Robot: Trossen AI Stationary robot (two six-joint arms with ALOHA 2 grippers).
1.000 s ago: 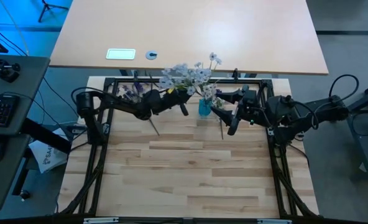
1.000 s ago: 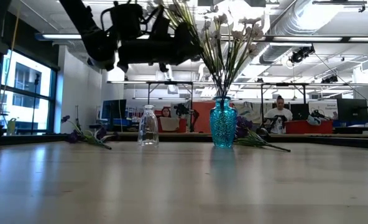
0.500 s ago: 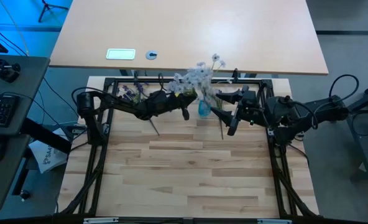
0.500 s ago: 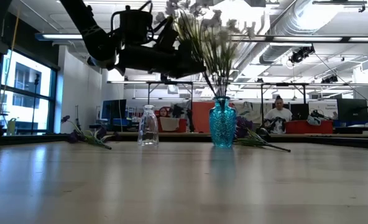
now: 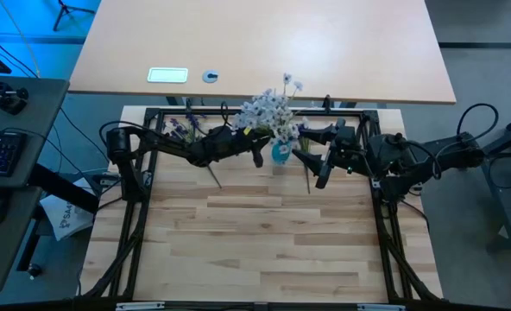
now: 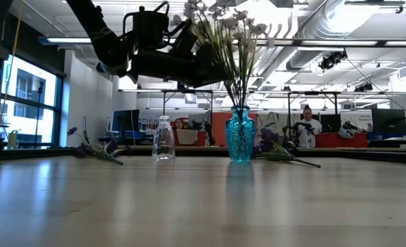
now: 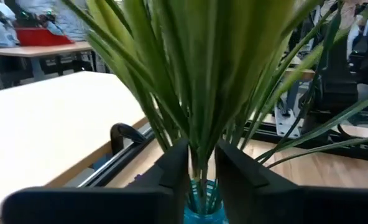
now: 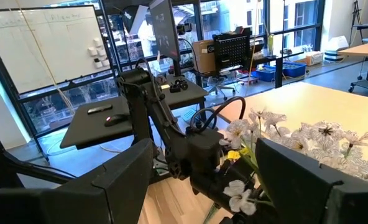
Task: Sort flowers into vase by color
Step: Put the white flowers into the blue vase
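A bunch of white and pale-blue flowers [image 5: 268, 112] stands with its stem ends in a blue vase [image 5: 280, 154] at the far middle of the table; the vase also shows in the low view [image 6: 239, 135]. My left gripper [image 5: 261, 150] is level above the vase mouth, slightly open around the bunch's green stems [image 6: 232, 72]. My right gripper [image 5: 320, 168] is open and empty, just right of the vase. Purple sprigs lie flat on the table at the far left [image 6: 93, 149] and right of the vase [image 6: 280, 152]. A clear glass bottle [image 6: 163, 138] stands left of the vase. My left gripper has the gathered stems [image 7: 200, 149] loosely between its two fingers [image 7: 174, 171], a little above the vase mouth and well below the blossoms. The fingers come level from the table's left and lie across the stems. The bunch stands nearly upright, its lower ends inside the vase.
A black frame [image 5: 238, 112] runs along the table's far edge, close behind the vase. The near half of the wooden table [image 5: 255, 250] holds nothing. People sit at desks in the room behind [image 6: 306, 127].
My left gripper has gone down, closer to the vase, opening slightly around the stems. The bunch, spread wide and leaning left before, now stands gathered and more upright over the vase. The vase has slid slightly toward the table's left.
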